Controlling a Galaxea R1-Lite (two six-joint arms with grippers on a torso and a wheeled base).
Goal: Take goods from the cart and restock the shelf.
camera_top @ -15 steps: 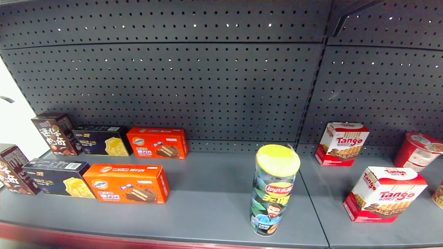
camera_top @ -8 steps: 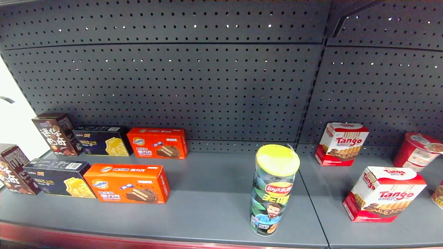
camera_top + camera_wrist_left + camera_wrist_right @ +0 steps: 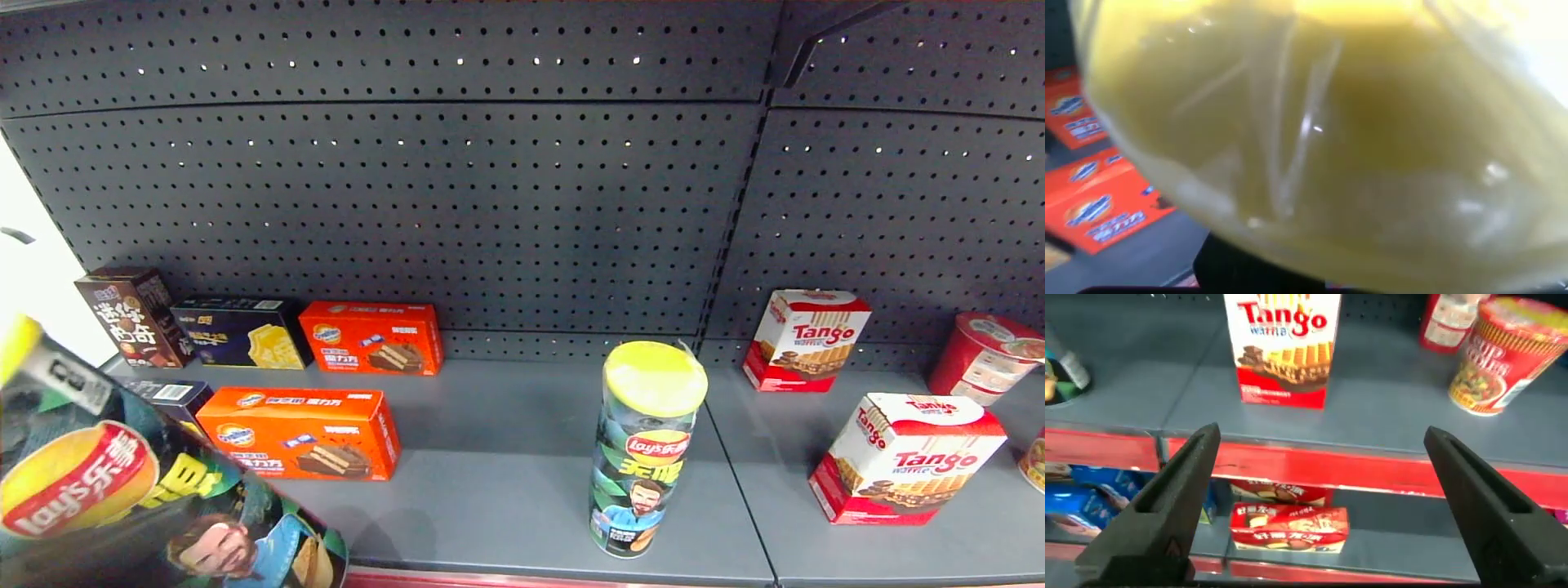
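A chip can [image 3: 147, 490] looms tilted at lower left, close before the shelf [image 3: 506, 457] front edge, its yellow lid [image 3: 1315, 122] close up to the left wrist camera; the left gripper clamps it. A second can [image 3: 649, 449] stands upright mid-shelf, and the right gripper [image 3: 1323, 439] hangs wide open before the shelf's red lip [image 3: 1372, 465].

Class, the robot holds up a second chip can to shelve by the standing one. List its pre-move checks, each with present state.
1. Space beside standing chip can: ok, shelf bare to its left.
2. Raised chip can upright: not ok, tilted.
3. Grip on raised chip can: ok, held; left wrist view shows its yellow lid close up.
4. Right pincer free: ok, open, empty.
5. Standing chip can stable: ok, upright, lidded.
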